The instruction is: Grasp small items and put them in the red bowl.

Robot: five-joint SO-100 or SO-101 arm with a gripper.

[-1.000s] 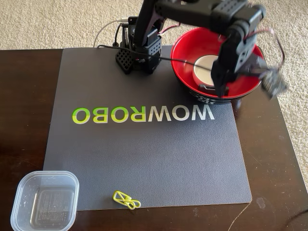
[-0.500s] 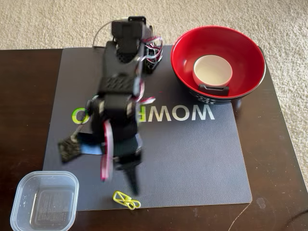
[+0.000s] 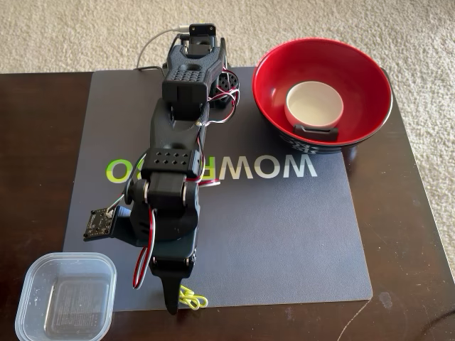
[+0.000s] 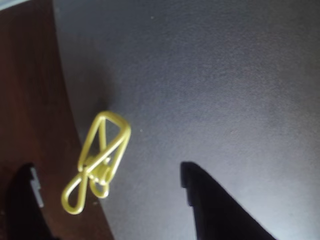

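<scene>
The yellow wire clip lies at the front edge of the grey mat point(image 3: 284, 241). My gripper point(image 3: 178, 302) hangs just over it, open. In the wrist view the wire clip lies between my two dark fingers, on the mat's edge, and the gripper point(image 4: 107, 167) is open around it. The red bowl point(image 3: 277, 71) stands at the back right and holds the small white dish point(image 3: 314, 103) and the black bone-shaped piece point(image 3: 316, 131). The clear square container point(image 3: 67, 297) sits at the front left on the table.
The dark wooden table point(image 3: 419, 234) ends in carpet at the back and right. The arm's base point(image 3: 195, 64) stands at the mat's back edge, with loose wires beside it. A small circuit board point(image 3: 96, 224) sticks out to the left of the arm in the picture.
</scene>
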